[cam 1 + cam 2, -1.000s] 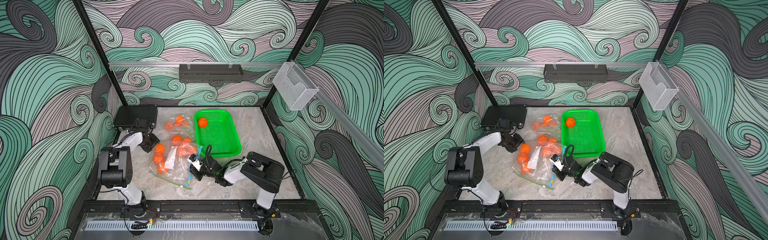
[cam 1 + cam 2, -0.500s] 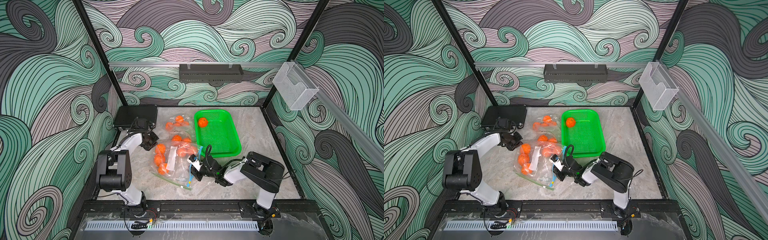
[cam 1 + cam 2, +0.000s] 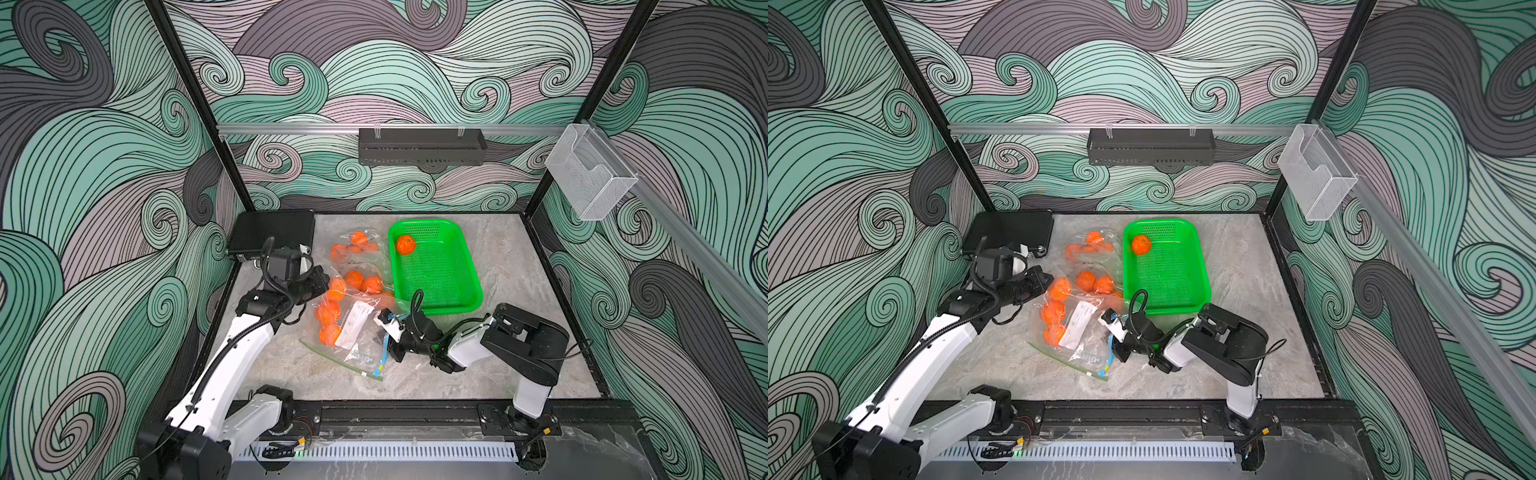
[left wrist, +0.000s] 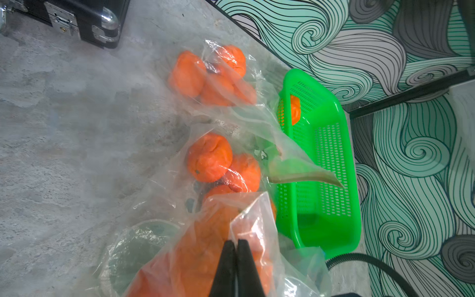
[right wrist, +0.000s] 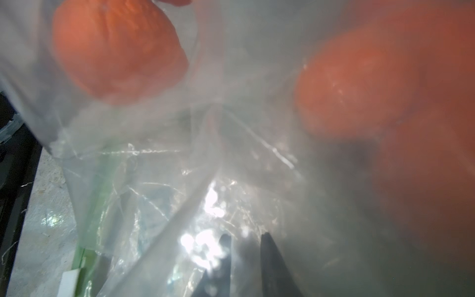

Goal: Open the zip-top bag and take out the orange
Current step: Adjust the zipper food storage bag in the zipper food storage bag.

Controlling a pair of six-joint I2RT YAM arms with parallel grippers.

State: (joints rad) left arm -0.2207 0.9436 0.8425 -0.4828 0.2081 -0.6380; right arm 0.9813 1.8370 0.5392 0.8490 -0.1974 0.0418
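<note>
Walls (image 3: 374,62): swirling teal, mauve and grey wave pattern. Tabletop (image 3: 519,270): grey marbled. Aluminium rail (image 3: 291,128) carrying black perforated tray (image 3: 422,146); white wire-mesh holder (image 3: 590,183) on a side wall.

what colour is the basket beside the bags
The basket is bright green, clearest in a top view.

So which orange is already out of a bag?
The lone orange lying in the green basket, at its far corner; every other orange sits inside clear zip-top bags.

Both top views look steeply down from the front over the whole table (image 3: 519,270). Each wrist camera peers closely past its fingers (image 4: 226,267), apparently at one shared bag (image 5: 231,159).
</note>
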